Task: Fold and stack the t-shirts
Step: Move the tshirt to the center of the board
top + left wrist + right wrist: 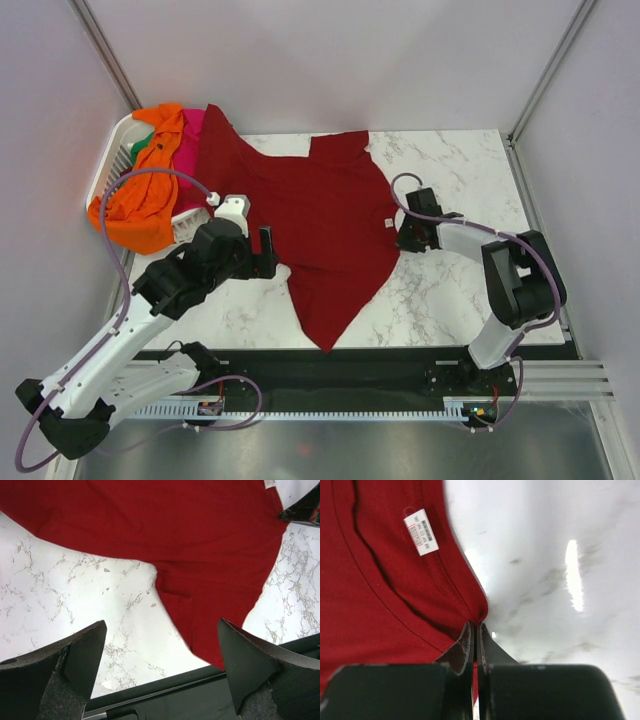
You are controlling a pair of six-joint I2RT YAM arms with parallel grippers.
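Black right fingers [462, 652] are pinched together on the neck edge of the soft dark red cotton t-shirt [320, 220], spread wrinkled and not yet folded on the white marbled tabletop [450, 160], left fingers [80, 655] wide apart above its edge, while crumpled orange and pink t-shirts [145, 205] wait in the white slatted basket [104, 165].

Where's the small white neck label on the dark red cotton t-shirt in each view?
Top external: small white neck label on the dark red cotton t-shirt, at its right edge, beside the right gripper.
Left wrist: label at the top edge, towards the right.
Right wrist: label upper left, above the fingertips.
Shared landmark: right gripper, pinching the shirt edge by the label.
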